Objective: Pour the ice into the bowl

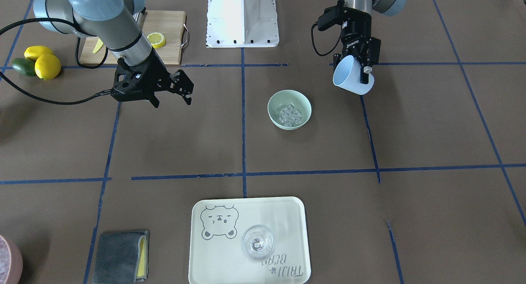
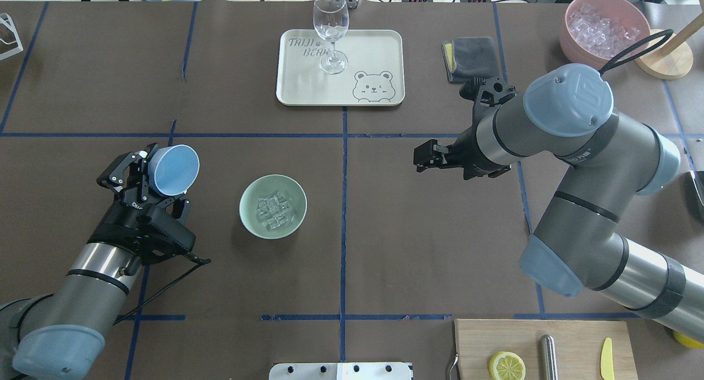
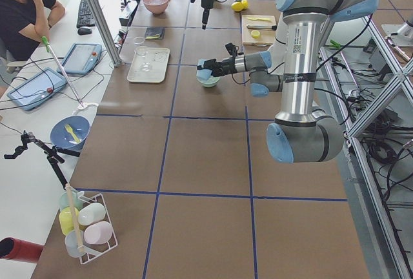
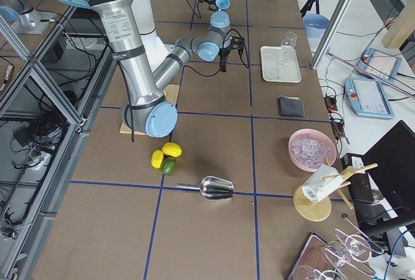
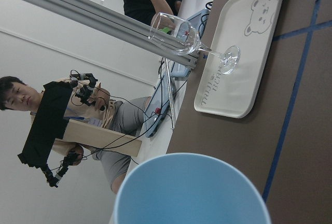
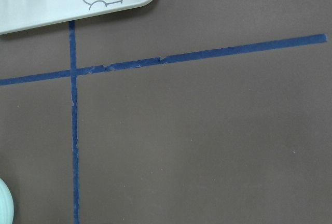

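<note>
Clamping a tilted blue cup (image 2: 175, 170), the left gripper (image 1: 356, 68) hung beside the bowl (image 2: 245, 203) holding ice (image 2: 273, 210); the right gripper (image 1: 172, 98) gaped empty. The tray (image 2: 379, 50) read "TAIJI BEAR", upright only overhead.

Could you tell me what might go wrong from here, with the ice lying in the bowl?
1. The left gripper holds the cup tilted, close beside the bowl; a careless swing could knock the bowl and spill the ice.
2. The tilted cup might slip from the grip, or tip over when it is set down.
</note>
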You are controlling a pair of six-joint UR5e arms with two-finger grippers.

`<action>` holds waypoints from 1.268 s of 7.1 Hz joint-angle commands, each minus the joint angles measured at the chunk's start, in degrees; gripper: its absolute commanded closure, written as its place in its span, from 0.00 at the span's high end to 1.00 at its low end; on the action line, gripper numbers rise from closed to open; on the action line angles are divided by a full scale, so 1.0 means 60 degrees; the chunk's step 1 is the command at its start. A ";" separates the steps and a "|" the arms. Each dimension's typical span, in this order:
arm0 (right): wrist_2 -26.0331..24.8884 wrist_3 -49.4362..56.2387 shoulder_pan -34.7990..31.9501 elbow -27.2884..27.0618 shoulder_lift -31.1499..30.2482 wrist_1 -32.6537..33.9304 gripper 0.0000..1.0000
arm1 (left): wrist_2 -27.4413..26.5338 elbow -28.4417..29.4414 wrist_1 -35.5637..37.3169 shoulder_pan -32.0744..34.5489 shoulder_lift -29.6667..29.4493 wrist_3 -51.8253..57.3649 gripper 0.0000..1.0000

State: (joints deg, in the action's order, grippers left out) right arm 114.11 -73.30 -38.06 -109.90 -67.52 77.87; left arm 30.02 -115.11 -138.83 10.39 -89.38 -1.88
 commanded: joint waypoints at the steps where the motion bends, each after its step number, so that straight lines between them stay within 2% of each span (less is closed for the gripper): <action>1: -0.0005 -0.0001 0.0015 0.0007 0.0092 0.0029 1.00 | 0.1129 0.0011 -0.0882 0.0215 0.0627 -0.2995 0.00; 4: -0.0019 -0.0466 0.0088 0.0108 0.0382 0.0044 1.00 | 0.2726 0.0244 -0.0899 0.0669 0.1271 -0.8004 0.00; 6: -0.0063 -0.0805 0.0395 0.0545 0.0894 0.0015 1.00 | 0.2659 0.0755 -0.0899 0.0787 0.1508 -0.9246 0.00; 8: -0.0194 -0.1347 0.0717 0.1380 0.1787 -0.0029 1.00 | 0.2790 0.1034 -0.0884 0.1970 0.1508 -0.9574 0.00; 9: -0.0630 -0.1377 0.0994 0.1732 0.2212 -0.0044 1.00 | 0.3066 0.1326 -0.0913 0.2641 0.1523 -0.9575 0.00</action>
State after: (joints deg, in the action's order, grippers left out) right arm 112.52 -80.87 -33.81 -102.16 -57.26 77.72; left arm 47.07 -108.93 -144.19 22.03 -80.36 -58.90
